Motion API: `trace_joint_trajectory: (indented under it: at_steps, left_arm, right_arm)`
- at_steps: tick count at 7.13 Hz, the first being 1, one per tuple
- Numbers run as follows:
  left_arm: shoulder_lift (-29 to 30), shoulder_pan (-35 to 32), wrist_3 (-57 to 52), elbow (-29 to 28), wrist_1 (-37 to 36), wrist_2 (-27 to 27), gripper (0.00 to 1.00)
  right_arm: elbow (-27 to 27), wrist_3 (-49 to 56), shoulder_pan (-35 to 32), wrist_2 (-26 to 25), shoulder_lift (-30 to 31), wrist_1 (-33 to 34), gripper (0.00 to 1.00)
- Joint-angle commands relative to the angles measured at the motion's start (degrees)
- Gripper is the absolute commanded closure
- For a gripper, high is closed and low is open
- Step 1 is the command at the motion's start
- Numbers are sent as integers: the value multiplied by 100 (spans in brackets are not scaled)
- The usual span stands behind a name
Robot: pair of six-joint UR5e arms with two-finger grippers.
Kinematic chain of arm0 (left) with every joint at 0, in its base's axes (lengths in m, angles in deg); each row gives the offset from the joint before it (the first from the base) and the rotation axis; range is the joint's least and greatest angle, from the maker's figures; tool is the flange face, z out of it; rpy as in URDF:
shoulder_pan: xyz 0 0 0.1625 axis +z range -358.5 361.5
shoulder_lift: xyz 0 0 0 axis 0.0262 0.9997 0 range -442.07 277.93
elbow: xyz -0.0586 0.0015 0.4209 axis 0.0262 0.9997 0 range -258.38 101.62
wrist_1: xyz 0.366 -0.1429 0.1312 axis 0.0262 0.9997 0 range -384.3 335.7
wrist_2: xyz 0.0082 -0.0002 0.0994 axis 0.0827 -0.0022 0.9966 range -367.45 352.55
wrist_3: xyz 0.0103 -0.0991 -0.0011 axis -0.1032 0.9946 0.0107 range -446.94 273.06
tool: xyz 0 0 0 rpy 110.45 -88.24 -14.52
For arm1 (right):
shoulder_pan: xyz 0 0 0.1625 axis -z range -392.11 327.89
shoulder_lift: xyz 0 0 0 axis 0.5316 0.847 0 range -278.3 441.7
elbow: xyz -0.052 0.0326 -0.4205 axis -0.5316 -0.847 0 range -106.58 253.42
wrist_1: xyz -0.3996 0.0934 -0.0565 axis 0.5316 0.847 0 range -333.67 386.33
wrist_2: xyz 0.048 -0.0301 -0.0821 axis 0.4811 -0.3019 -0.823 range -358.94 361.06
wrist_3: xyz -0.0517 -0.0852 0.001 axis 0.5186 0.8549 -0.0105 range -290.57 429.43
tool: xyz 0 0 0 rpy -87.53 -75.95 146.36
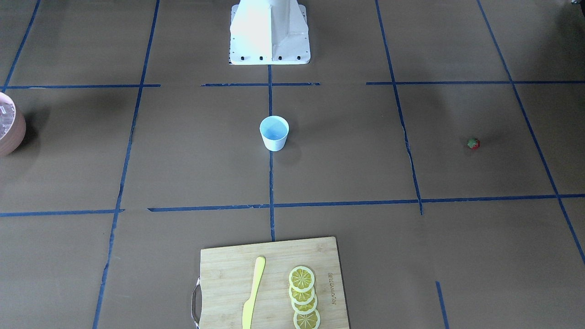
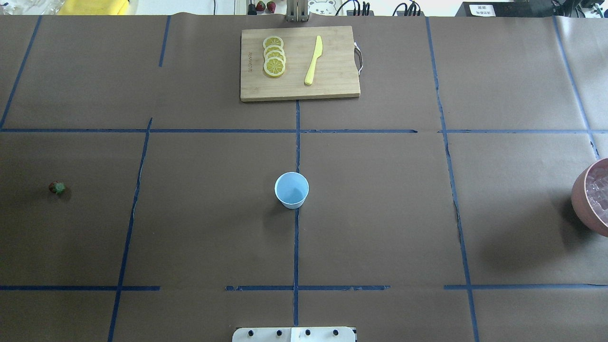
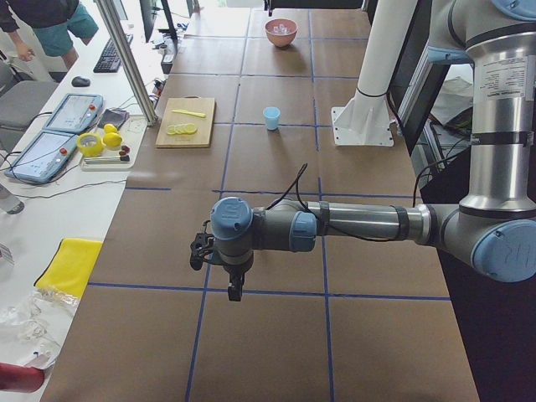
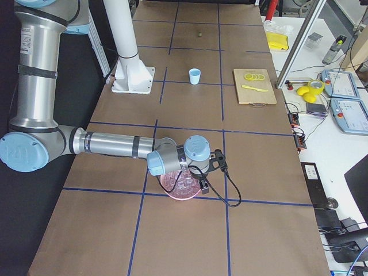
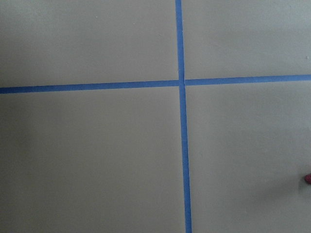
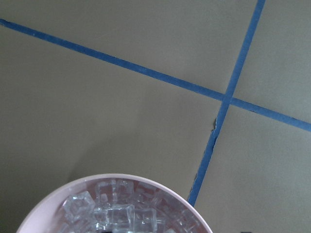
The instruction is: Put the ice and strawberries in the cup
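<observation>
The cup (image 2: 291, 190) stands empty mid-table, with the strawberry (image 2: 57, 188) far left and the ice (image 6: 116, 213) in the pink bowl (image 6: 43, 206) far right. How wide the left gripper (image 3: 236, 293) stands cannot be told, while the right gripper (image 4: 204, 187) stands wide open. Slick ice may slip out on the long carry.

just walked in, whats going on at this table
Two robot arms are set to fill the cup, which stands empty mid-table. The right gripper hangs over the pink bowl of ice. The left gripper hangs above the table near the strawberry, which lies alone on the robot's left. The right gripper is open; whether the left gripper is open cannot be told from these views.
</observation>
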Motion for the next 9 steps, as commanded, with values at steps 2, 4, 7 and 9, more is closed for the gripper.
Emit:
trace_joint_trajectory:
  at_steps: [2, 4, 7, 9]
  left_arm:
    - [1, 0, 0, -7, 0, -3, 0]
    - [1, 0, 0, -7, 0, -3, 0]
    - [1, 0, 0, -7, 9, -12, 0]
    - [1, -8, 0, -7, 9, -12, 0]
  right_arm:
    - [2, -42, 273, -64, 67, 14, 22]
    - [46, -42, 422, -64, 103, 5, 26]
    - [82, -33, 712, -203, 217, 5, 32]
    - [90, -33, 810, -345, 208, 5, 32]
